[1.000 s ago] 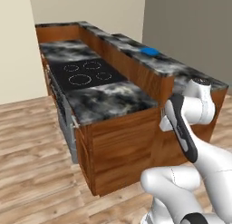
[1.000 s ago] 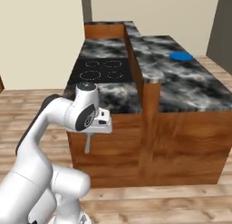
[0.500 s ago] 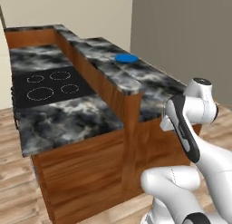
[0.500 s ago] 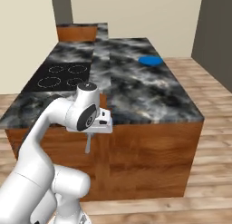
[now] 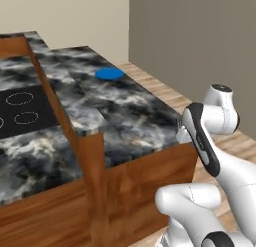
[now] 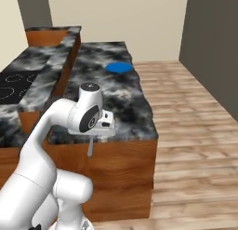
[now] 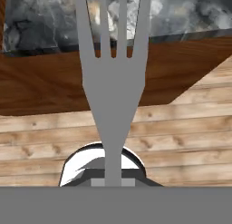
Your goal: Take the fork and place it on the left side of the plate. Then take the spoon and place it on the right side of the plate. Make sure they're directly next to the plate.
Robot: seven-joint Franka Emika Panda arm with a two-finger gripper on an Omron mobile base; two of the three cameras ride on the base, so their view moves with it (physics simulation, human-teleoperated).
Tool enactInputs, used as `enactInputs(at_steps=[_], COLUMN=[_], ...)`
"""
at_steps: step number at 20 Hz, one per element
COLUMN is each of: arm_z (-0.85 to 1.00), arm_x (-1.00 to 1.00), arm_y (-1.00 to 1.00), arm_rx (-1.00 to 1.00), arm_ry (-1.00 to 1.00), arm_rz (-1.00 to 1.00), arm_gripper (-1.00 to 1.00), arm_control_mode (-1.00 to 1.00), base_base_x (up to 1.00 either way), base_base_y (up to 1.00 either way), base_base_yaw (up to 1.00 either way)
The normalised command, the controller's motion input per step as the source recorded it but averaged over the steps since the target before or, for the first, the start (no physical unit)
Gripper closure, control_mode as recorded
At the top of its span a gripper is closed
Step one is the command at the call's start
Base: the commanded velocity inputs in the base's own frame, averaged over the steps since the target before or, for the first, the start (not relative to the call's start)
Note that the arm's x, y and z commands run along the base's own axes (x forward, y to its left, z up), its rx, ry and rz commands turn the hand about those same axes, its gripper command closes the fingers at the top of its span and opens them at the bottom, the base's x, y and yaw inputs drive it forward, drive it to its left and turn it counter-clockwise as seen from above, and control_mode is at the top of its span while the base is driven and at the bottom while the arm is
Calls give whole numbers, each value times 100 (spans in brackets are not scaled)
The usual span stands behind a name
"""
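Note:
My gripper (image 6: pixel 92 136) is shut on the handle of the fork (image 6: pixel 90 148), which hangs down in front of the wooden side of the island. In the hand view the fork (image 7: pixel 111 96) stands large, its tines pointing up toward the marble counter edge (image 7: pixel 136 35). The blue plate (image 5: pixel 109 73) lies flat on the far part of the marble counter, well beyond the hand. From the right base camera the plate (image 6: pixel 119 67) sits near the counter's right edge. The spoon is out of view.
A black cooktop (image 5: pixel 20 108) lies on the lower counter to the left, behind a raised wooden divider (image 5: pixel 92 156). The island's wooden front (image 6: pixel 121 173) stands right before the arm. Open plank floor (image 6: pixel 195 131) stretches to the right, toward a grey wall (image 5: pixel 200 36).
The base has driven to the right around the island, so the whole scene has shifted and the plate looks nearer. The arm keeps its pose, with the fork still held.

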Motion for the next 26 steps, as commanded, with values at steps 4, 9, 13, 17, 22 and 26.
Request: enactInputs(at_steps=[4,9,13,17,22,26], arm_z=[0,0,0,0,0,0], arm_x=[0,0,0,0,0,0], arm_y=[0,0,0,0,0,0], arm_rx=[0,0,0,0,0,0], arm_ry=[0,0,0,0,0,0], arm_rz=[0,0,0,0,0,0], arm_gripper=[100,100,100,100,100,100], arm_control_mode=[100,100,100,100,100,100], base_base_x=[55,81,96,100,100,100], base_base_y=[-100,-100,-100,-100,-100,-100], base_base_yaw=[-4,-3,0,0,3,16])
